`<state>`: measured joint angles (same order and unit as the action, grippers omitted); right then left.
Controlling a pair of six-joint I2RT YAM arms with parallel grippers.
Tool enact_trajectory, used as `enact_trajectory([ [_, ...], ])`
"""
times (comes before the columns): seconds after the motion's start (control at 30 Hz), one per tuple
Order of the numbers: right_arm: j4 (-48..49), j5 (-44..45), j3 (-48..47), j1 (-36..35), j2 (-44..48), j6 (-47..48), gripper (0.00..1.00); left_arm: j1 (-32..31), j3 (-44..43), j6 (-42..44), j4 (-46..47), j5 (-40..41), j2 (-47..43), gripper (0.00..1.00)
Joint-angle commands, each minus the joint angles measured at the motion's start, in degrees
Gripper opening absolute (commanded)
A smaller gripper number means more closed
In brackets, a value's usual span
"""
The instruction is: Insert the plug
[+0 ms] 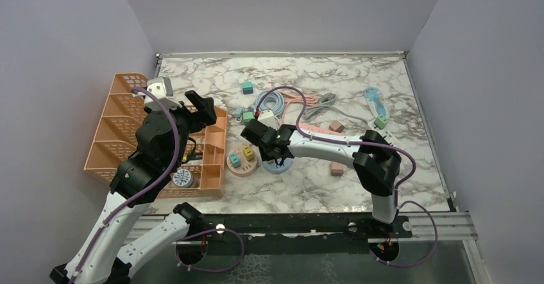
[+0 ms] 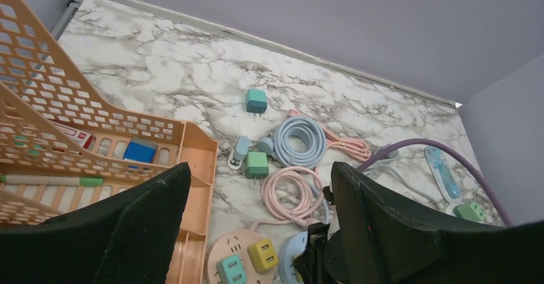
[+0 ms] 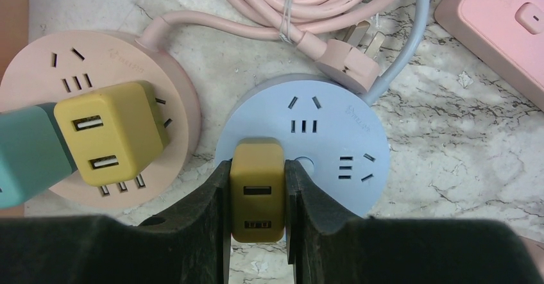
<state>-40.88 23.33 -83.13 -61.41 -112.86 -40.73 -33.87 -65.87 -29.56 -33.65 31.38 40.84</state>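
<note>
Our right gripper (image 3: 256,172) jaws pinch the mustard USB charger (image 3: 257,200) by its flat sides; seems light, rigid, slick; left gripper (image 2: 260,175) gapes.

Desk (image 1: 308,181) showing white marble with grey veins, plug (image 3: 257,191) showing dull mustard, right pincer (image 3: 256,172) showing black, blue socket (image 3: 333,130) looking pale, peach socket (image 3: 38,79) wearing yellow adapter (image 3: 109,133) and teal adapter (image 3: 25,156), cable (image 3: 282,2) coiling pink, basket (image 1: 115,136) showing orange lattice.
</note>
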Motion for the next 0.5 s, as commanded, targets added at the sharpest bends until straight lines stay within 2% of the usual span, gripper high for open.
enact_trajectory([
  [0.0, -2.6, -6.7, 9.5, 0.1, -9.1, -2.2, 0.01, -0.1, 0.1, 0.9, -0.4, 0.9, 0.4, 0.82],
  [0.2, -4.7, -8.1, 4.9, 0.1, -5.3, -2.2, 0.01, -0.1, -0.4, 1.2, -0.6, 0.0, 1.1, 0.83],
  [0.23, -5.8, -7.8, 3.4, 0.1, -4.9, -2.2, 0.05, -0.1, -0.4, 1.3, -0.6, -0.1, 1.2, 0.83],
  [0.33, -8.8, -6.8, -1.2, 0.2, -3.5, -2.3, 0.28, -0.1, -1.0, 1.6, -0.7, -0.7, 1.6, 0.83],
  [0.47, -10.6, -6.3, -6.1, 0.8, 0.4, -2.5, 0.45, -0.1, -2.6, 1.7, -1.7, -1.8, 3.1, 0.85],
])
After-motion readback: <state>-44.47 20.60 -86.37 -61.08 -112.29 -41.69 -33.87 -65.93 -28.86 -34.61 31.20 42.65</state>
